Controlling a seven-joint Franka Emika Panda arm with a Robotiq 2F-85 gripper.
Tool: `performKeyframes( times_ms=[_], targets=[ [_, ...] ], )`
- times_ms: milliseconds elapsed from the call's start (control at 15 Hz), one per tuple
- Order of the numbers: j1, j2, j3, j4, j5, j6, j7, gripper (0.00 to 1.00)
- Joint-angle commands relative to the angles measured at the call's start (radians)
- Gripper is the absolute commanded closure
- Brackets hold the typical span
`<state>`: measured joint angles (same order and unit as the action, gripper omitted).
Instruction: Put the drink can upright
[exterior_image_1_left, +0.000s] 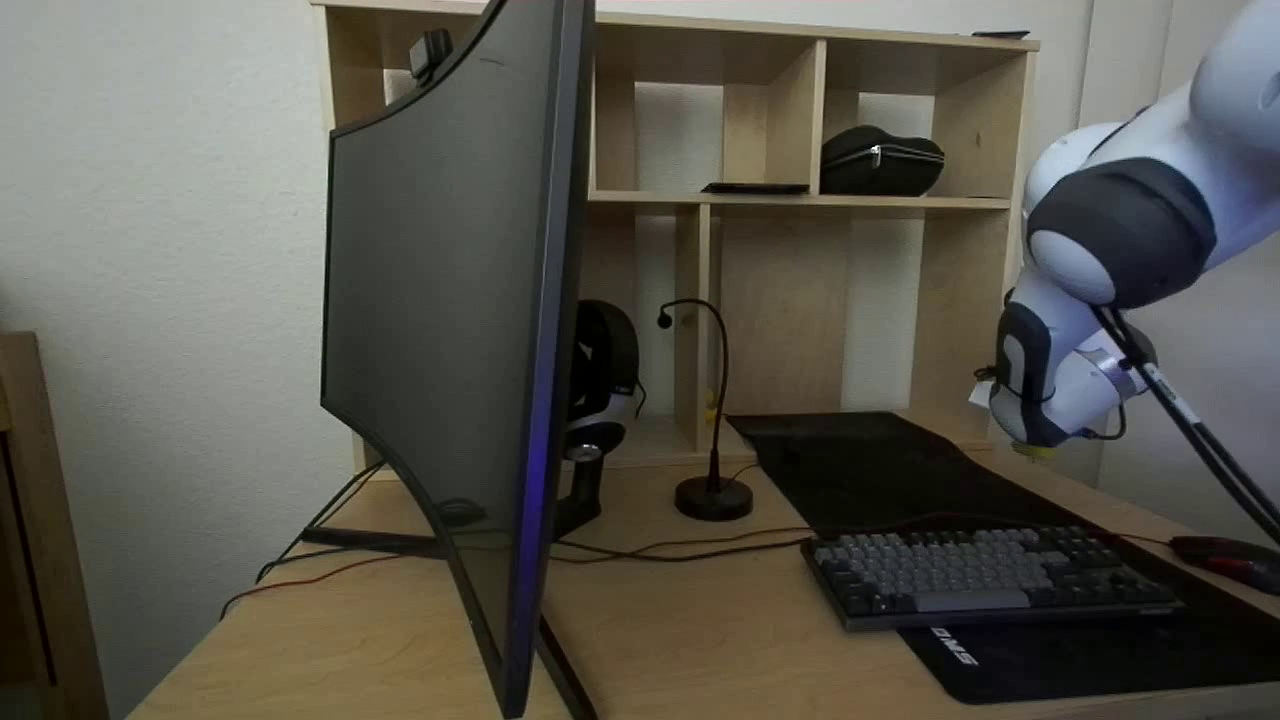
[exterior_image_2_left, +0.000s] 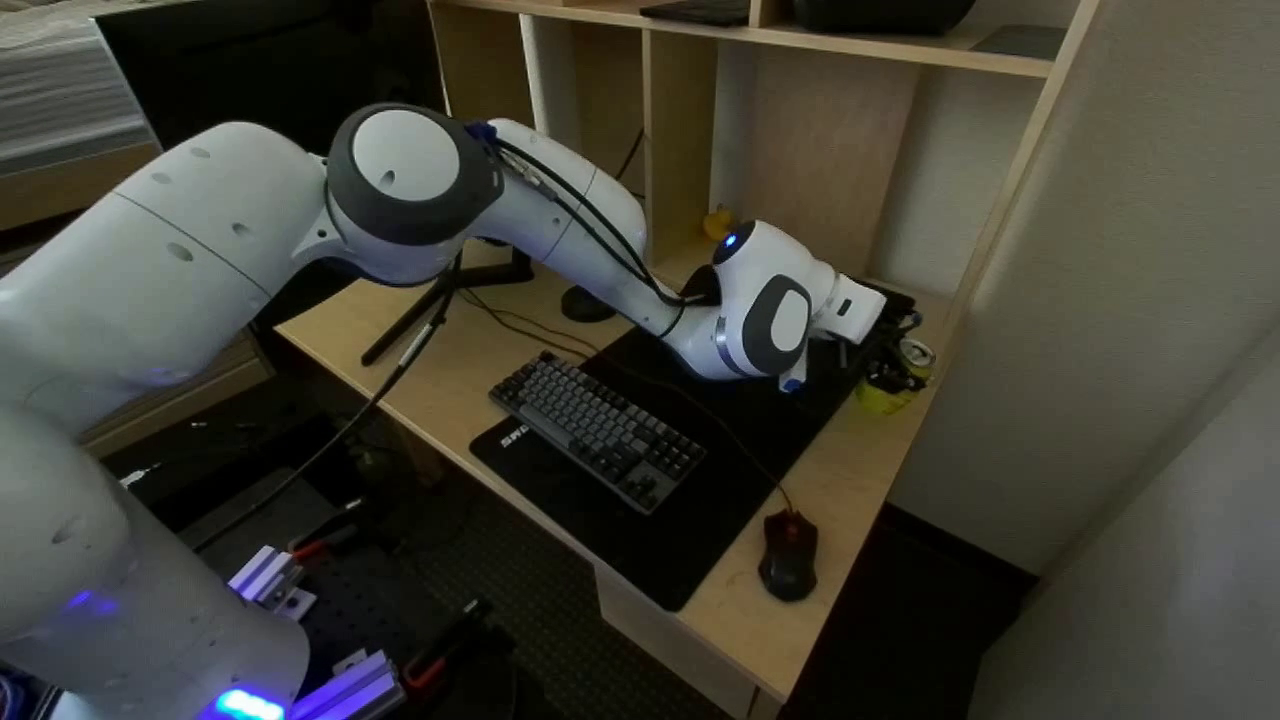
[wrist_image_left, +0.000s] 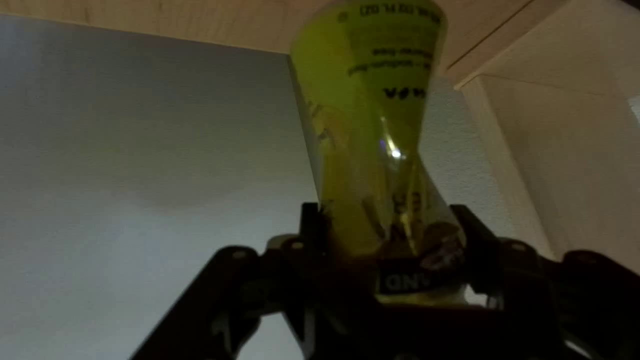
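Nearest the wrist camera, dark and blurred along the bottom of its view, is my end effector (wrist_image_left: 391, 227), its fingers (wrist_image_left: 311, 225) part-way spread and gripping the yellow drink can (wrist_image_left: 362, 140), one finger against each side. On that feed I see the can pinched in at its middle, with its printing upside down. In an exterior view I can make out the silver lid (exterior_image_2_left: 916, 353) facing up, so the can is close to upright, near the edge of the wooden surface (exterior_image_2_left: 850, 460) and just beside the long black mouse pad (exterior_image_2_left: 725, 480); whether its base touches the surface I cannot tell. My arm (exterior_image_2_left: 575, 220) reaches across above the pad. On the pad lies the keyboard (exterior_image_2_left: 600, 425), well apart from the can, and the mouse (exterior_image_2_left: 788, 560) rests on bare wood near the same edge of the surface. Behind them stands the wooden shelf unit (exterior_image_1_left: 968, 320), with a black zipped pouch (exterior_image_1_left: 880, 168) in an upper compartment. Well apart from the end effector, I have the curved monitor (exterior_image_1_left: 445, 290) and, near the shelves, a gooseneck microphone (exterior_image_1_left: 714, 497) on a round black base.
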<state>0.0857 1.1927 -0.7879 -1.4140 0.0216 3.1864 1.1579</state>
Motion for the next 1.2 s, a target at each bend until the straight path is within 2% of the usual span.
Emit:
performKeyframes(
  times_ms=[0,67,133,533,800,867,1000,1067,1133],
  targets=[
    [0.01,0.019,-0.017,0.0,0.0,0.018,0.009,0.36],
    [0.015,0.029,-0.025,0.0,0.0,0.027,0.012,0.36],
    [0.021,0.058,-0.053,0.015,0.008,0.052,0.024,0.61],
    [0.09,0.223,-0.163,0.017,0.059,0.219,0.042,0.61],
    [0.115,0.272,-0.185,0.024,0.131,0.244,0.034,0.61],
    [0.103,0.261,-0.141,0.035,0.255,0.245,-0.106,0.61],
    [0.102,0.253,-0.117,0.038,0.335,0.242,-0.169,0.61],
    [0.118,0.261,-0.145,0.026,0.291,0.236,-0.087,0.61],
    [0.12,0.245,-0.134,0.019,0.303,0.217,-0.104,0.11]
  ],
)
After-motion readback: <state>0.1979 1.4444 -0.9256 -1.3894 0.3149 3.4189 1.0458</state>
